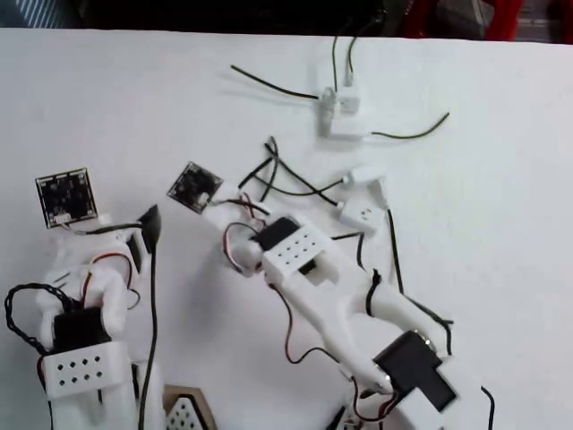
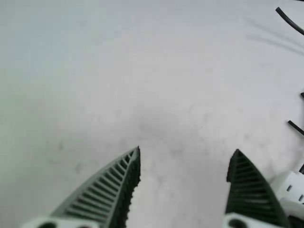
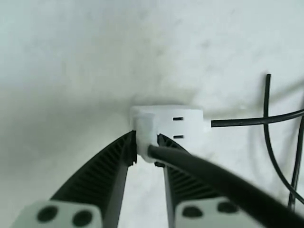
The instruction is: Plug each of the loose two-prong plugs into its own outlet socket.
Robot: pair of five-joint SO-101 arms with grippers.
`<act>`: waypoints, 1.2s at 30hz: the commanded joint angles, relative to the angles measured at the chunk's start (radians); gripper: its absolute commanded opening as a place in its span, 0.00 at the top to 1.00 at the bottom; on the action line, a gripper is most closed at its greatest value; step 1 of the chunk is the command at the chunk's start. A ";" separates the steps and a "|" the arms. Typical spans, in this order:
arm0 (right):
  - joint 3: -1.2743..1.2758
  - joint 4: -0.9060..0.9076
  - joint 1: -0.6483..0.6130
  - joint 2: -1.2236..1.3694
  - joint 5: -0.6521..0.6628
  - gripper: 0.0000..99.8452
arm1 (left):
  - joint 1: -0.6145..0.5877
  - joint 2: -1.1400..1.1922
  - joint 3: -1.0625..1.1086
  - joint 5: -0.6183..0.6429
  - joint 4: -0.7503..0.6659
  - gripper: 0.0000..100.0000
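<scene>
Right wrist view, gripper [image 3: 146,139] pinching plug [image 3: 144,127]

White bench [image 2: 142,71]: matt, faintly smudged and speckled. Fingers of left tool [image 2: 186,151]: dark plastic, ribbed inner faces, dull finish. Same ribbed dark plastic on right tool [image 3: 146,137], with white plastic mounts at the base. The plug [image 3: 144,127]: white plastic, smooth, slight sheen. The outlet socket [image 3: 185,116]: white moulded plastic, smooth, matt. Black cable [image 3: 204,173]: rubbery sheath, smooth, faint gloss. Shell of right arm [image 1: 340,300]: white matt plastic.
</scene>
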 commanded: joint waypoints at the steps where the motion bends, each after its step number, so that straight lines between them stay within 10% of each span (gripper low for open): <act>1: -0.078 0.064 0.005 0.047 0.032 0.98 | -0.010 -0.027 -0.006 0.000 -0.026 0.71; 20: -0.077 -0.001 0.088 -0.087 0.104 0.98 | -0.010 -0.027 -0.005 0.000 -0.026 0.71; 29: 0.028 -0.357 0.317 -0.275 0.097 0.98 | -0.010 -0.027 -0.005 -0.002 -0.026 0.71; 36: 0.015 -0.619 0.538 -0.104 -0.222 0.98 | -0.010 -0.027 -0.005 -0.002 -0.026 0.71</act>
